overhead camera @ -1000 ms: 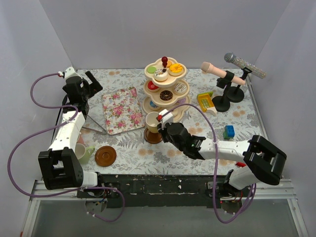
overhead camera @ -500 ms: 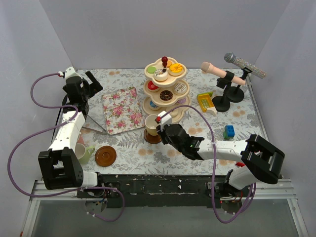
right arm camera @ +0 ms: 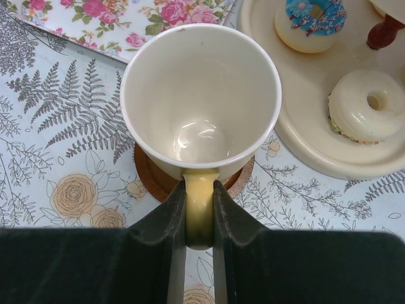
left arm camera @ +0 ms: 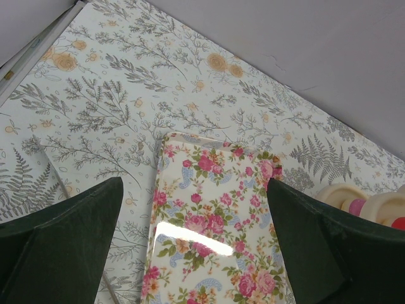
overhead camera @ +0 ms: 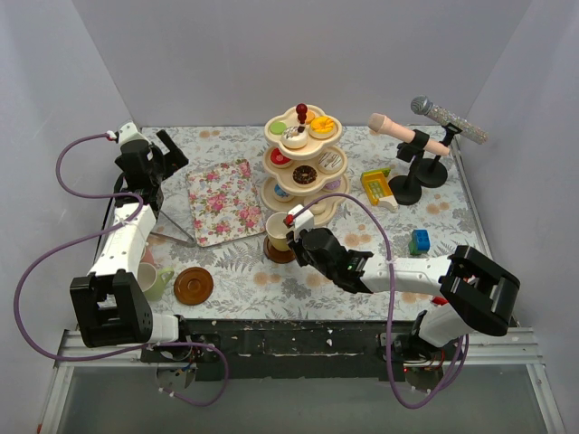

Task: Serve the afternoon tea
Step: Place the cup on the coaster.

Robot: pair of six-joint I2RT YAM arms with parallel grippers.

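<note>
The cream cup (right arm camera: 201,95) sits on a brown saucer (right arm camera: 155,180) at the middle of the desk (overhead camera: 244,271), just near-left of the tiered stand (right arm camera: 304,145). The right tool (right arm camera: 199,193) is clamped on the cup's handle. The left tool (left arm camera: 193,187), its fingers wide apart, hangs at the far left, to the left of the floral tray.
</note>
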